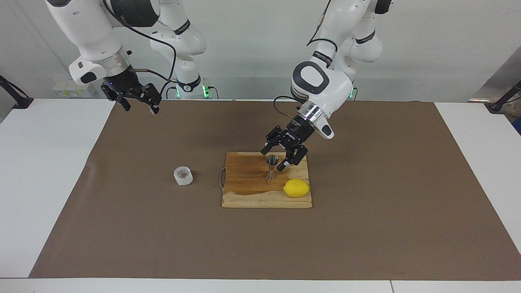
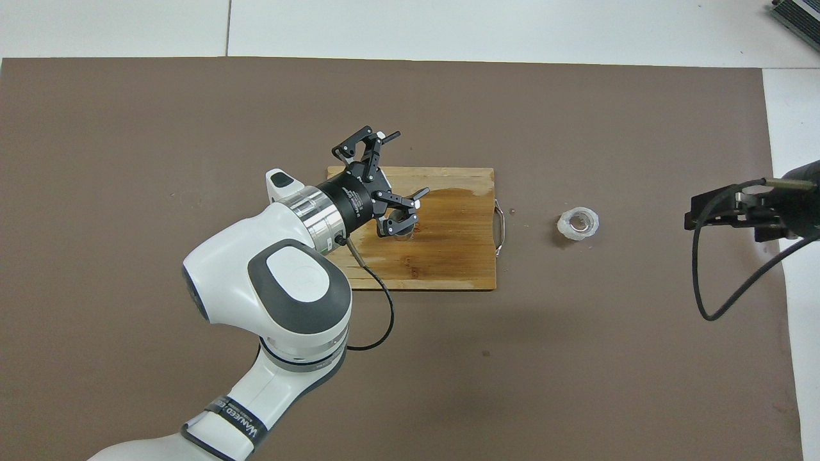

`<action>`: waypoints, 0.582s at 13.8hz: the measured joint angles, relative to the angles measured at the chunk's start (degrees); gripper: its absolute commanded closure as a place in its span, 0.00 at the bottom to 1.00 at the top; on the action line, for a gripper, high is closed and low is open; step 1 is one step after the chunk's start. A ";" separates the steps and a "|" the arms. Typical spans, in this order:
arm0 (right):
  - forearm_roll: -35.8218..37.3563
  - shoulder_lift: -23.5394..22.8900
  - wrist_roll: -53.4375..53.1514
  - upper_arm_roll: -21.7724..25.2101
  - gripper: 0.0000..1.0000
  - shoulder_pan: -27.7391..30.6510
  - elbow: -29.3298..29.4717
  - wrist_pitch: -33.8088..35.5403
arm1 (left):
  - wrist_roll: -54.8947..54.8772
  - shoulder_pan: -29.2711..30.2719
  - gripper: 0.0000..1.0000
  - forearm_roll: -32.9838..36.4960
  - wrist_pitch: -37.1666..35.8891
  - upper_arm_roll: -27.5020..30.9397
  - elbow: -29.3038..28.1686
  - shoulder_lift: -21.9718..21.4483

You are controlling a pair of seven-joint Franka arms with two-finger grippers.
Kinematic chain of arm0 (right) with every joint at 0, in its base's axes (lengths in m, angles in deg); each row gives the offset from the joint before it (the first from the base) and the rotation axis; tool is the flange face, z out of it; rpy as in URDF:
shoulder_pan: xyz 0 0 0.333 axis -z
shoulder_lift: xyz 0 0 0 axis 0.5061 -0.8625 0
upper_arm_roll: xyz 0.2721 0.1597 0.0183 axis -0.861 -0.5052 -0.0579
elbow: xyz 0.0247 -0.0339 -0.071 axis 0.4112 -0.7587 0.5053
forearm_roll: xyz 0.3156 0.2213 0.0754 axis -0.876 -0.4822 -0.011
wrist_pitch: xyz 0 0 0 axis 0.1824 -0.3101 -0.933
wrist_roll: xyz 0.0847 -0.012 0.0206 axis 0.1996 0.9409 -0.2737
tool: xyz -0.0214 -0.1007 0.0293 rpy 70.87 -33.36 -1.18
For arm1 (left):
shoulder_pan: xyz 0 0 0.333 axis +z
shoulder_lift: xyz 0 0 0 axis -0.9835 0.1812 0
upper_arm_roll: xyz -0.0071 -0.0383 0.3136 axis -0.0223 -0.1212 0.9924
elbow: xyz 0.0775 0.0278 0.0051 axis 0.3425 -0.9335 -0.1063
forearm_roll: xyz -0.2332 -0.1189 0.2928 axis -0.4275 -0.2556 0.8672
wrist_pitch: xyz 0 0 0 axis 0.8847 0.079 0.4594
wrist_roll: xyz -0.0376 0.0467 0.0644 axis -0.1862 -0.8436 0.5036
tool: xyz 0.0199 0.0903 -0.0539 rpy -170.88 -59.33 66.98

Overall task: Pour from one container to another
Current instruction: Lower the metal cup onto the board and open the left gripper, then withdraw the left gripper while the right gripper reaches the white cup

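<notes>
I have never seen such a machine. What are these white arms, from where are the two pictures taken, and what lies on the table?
These are two robot arms, each ending in a two-finger gripper. One picture faces the robots from across the table; the other looks down from above their own end.

On the brown mat lies a wooden cutting board. On it stand a small steel jigger and a lemon. A frosted whitish cup sits on the mat, toward the right arm's end.

The left gripper is open around the jigger's top, not yet closed on it. The right gripper waits in the air, holding nothing.
</notes>
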 measured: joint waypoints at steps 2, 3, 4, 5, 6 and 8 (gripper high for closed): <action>0.00 0.00 -0.02 0.00 0.00 0.09 0.00 0.00 | 0.09 0.03 0.00 11.14 -0.01 0.17 0.37 -0.01; 0.00 0.00 -0.10 0.04 0.00 0.51 0.00 0.00 | 0.16 0.03 0.00 17.22 -0.01 0.20 0.39 -0.01; 0.00 0.00 -0.12 0.08 0.00 1.25 0.00 0.26 | 0.21 0.04 0.00 22.39 -0.01 0.23 0.40 -0.01; 0.00 0.00 -0.01 0.07 0.00 1.84 0.00 1.03 | 0.20 0.06 0.00 26.53 -0.01 0.32 0.40 -0.01; 0.00 0.00 0.60 0.05 0.00 2.01 0.00 1.73 | 0.14 0.11 0.00 29.66 -0.01 0.48 0.39 0.00; 0.00 0.02 6.05 -0.33 0.00 1.99 -0.20 2.05 | -0.64 0.66 0.00 35.83 -0.41 1.09 0.36 0.05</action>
